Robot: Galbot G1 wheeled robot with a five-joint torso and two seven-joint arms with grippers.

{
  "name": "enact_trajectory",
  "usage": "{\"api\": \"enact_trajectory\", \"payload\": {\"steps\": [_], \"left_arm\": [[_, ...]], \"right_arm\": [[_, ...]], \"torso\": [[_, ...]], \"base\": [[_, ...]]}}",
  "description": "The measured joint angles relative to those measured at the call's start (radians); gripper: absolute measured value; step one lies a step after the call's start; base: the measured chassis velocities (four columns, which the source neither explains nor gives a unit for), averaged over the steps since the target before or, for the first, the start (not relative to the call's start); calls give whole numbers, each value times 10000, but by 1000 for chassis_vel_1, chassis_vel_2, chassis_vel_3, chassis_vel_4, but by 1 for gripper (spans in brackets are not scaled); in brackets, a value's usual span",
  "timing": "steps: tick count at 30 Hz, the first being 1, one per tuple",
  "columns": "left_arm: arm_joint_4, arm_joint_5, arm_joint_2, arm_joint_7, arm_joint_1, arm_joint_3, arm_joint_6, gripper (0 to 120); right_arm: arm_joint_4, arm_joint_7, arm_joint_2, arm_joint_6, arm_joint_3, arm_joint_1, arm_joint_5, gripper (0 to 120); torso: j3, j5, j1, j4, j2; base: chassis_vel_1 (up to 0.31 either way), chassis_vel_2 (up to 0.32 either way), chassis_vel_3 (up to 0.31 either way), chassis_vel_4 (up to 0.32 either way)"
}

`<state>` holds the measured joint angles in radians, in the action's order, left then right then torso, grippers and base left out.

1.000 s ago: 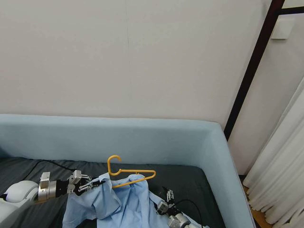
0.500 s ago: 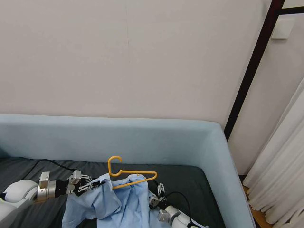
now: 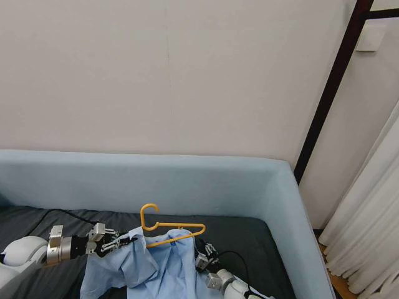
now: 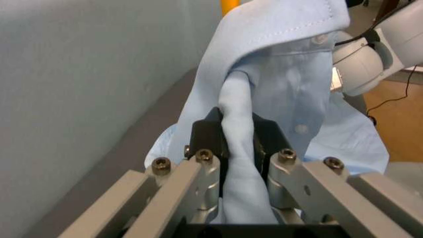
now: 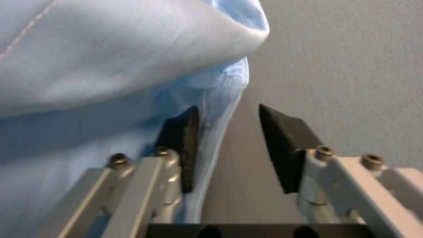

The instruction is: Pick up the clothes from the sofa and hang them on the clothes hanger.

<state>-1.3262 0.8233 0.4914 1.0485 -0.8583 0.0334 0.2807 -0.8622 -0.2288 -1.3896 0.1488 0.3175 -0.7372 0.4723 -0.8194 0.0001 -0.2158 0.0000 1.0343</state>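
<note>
A light blue shirt (image 3: 146,269) hangs over a yellow hanger (image 3: 163,228) above the dark sofa seat. My left gripper (image 3: 120,242) is shut on a bunched fold of the shirt (image 4: 239,148) near the collar, at the hanger's left end. Low in the head view, my right gripper (image 3: 206,256) sits just right of the shirt, under the hanger's right end. Its jaws stand open in the right wrist view, with the shirt's edge (image 5: 221,106) lying against one finger (image 5: 182,144).
The sofa's pale blue backrest (image 3: 156,180) and right arm (image 3: 302,237) wall in the dark seat (image 3: 246,233). A dark pole (image 3: 327,93) leans by the wall at the right, with white curtains (image 3: 374,218) beyond.
My right gripper has moved left, closer to the shirt's right edge. The left gripper still holds the shirt and the hanger has hardly shifted.
</note>
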Motion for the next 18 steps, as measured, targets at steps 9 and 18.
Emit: {"api": "enact_trajectory", "payload": {"steps": [9,18], "left_arm": [[-40,3,-11,40,-67,77,-1,7],[63,18,11,66,-64,131,47,7]], "right_arm": [[232,79,-127,155,6,84,-102,5],[69,87,-76,213,-231,-94,-448,0]], "torso": [[0,0,0,0,0],[0,0,0,1,0]], "base": [[0,0,0,0],[0,0,0,0]]}}
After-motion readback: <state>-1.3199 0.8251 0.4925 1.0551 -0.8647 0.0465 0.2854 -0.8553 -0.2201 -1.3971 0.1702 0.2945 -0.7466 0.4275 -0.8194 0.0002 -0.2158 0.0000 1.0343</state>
